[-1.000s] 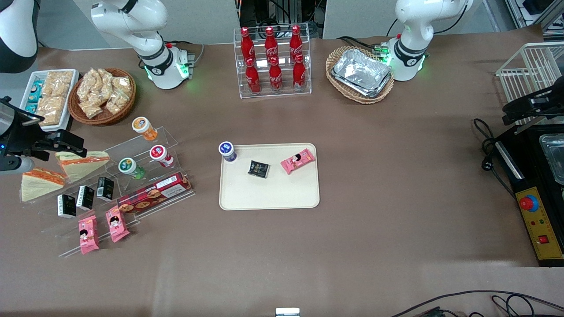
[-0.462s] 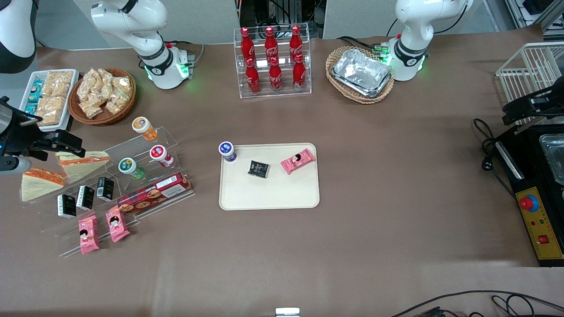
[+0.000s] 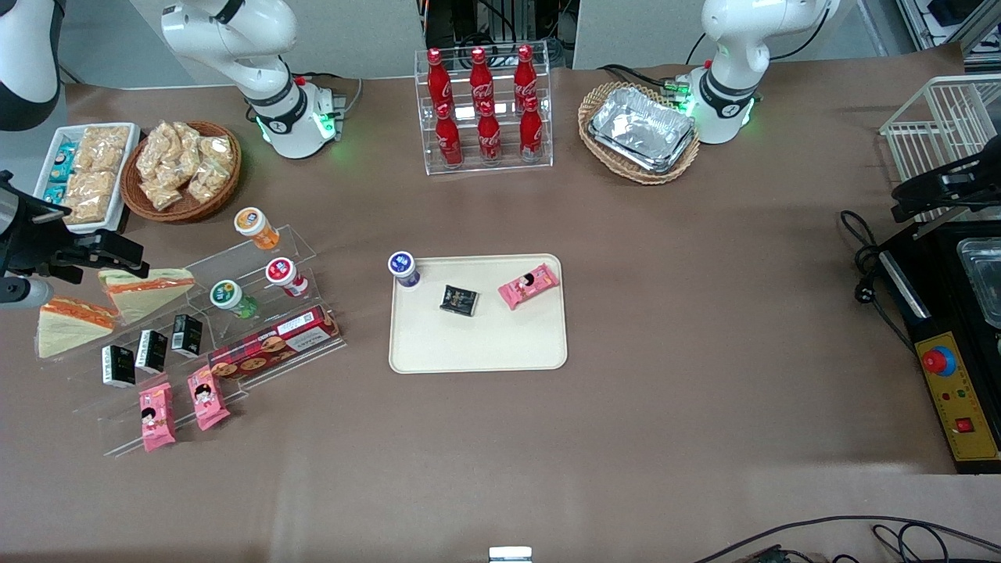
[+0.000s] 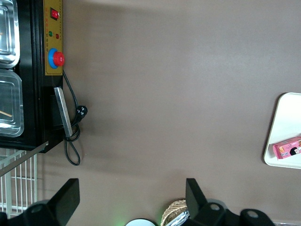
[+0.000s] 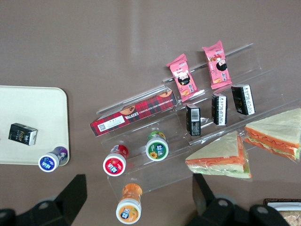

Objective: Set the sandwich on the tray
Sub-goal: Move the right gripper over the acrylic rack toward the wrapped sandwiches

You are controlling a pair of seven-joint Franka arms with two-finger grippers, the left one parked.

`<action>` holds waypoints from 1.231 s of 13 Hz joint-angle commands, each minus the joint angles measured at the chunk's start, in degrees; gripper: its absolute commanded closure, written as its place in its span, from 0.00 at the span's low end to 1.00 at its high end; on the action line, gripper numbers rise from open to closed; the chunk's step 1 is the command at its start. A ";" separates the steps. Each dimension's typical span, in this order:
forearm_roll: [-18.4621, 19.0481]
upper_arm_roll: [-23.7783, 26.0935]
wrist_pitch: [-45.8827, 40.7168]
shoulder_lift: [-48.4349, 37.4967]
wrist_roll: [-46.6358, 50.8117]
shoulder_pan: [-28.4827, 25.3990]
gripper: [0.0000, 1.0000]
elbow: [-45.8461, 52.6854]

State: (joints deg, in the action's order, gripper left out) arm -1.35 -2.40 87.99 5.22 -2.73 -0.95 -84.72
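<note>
One sandwich (image 3: 72, 324), apex toward tray (image 3: 477, 348).

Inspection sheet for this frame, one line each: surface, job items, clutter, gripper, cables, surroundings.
Surface: brown table cover, no spills seen.
Job's things: sandwich lies at the end of the clear stepped stand, not on the tray. The tray holds a blue-lidded cup, a black packet and a pink packet.
Clutter: second wedge, biscuit box, cola rack, snack basket.
Grippers: gripper open, above the stand, holding nothing.
Cables: black cable looped beside the control box.
Surroundings: wire rack toward the parked arm's end.
</note>
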 commanded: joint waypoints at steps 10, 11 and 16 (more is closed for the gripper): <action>0.48 -6.21 -0.71 -0.13 23.34 0.86 0.00 0.26; 0.21 -6.82 -0.71 -0.13 27.38 1.21 0.00 0.26; 0.21 -7.26 -0.10 1.01 45.68 6.13 0.00 0.17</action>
State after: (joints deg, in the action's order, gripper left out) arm -1.32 -9.65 87.37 5.41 35.91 2.54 -84.73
